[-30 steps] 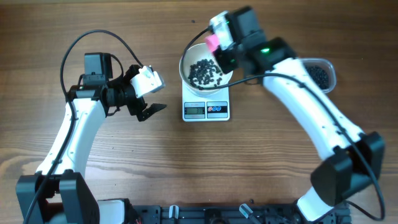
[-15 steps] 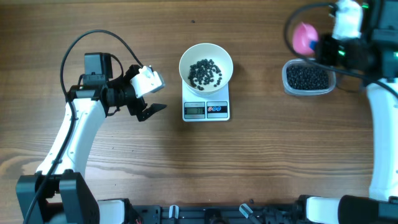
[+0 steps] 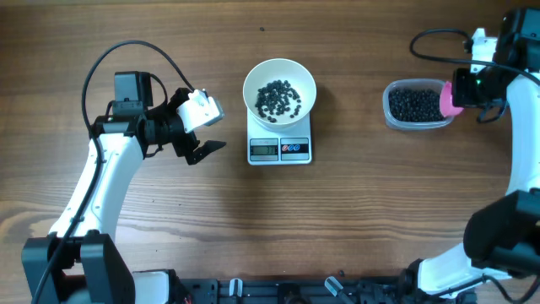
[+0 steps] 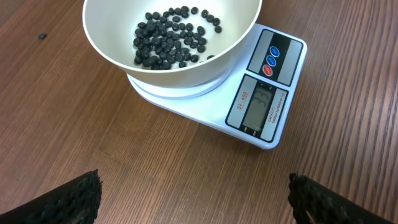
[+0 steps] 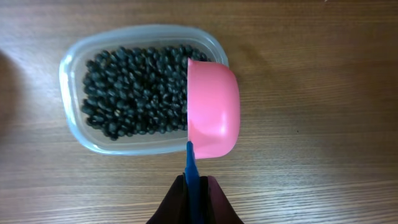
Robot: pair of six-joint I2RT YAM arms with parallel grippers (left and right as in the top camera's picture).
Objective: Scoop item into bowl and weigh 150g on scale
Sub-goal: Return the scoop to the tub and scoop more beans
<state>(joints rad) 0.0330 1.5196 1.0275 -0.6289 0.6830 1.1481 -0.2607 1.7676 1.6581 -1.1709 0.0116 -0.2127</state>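
Note:
A white bowl [image 3: 279,89] holding a thin layer of black beans [image 3: 278,97] stands on the small white scale [image 3: 279,149]; the left wrist view shows the bowl [image 4: 112,43], its beans [image 4: 174,37] and the scale [image 4: 264,102] with a lit display. More beans [image 5: 134,90] fill a clear plastic tub [image 3: 416,105] at the right. My right gripper [image 5: 194,186] is shut on the blue handle of a pink scoop [image 5: 212,109], whose cup is turned on its side over the tub's right end. My left gripper [image 4: 193,196] stands open above bare wood, left of the scale.
A single stray bean [image 4: 41,36] lies on the wooden table [image 3: 253,219] beyond the bowl. The left arm's black cable [image 3: 126,52] loops above its wrist. The right arm's cable [image 3: 439,34] arcs near the table's far right corner.
My right arm has swung from the bowl over to the tub at the right, carrying the pink scoop, which now sits at the tub's right end. The left arm has not moved.

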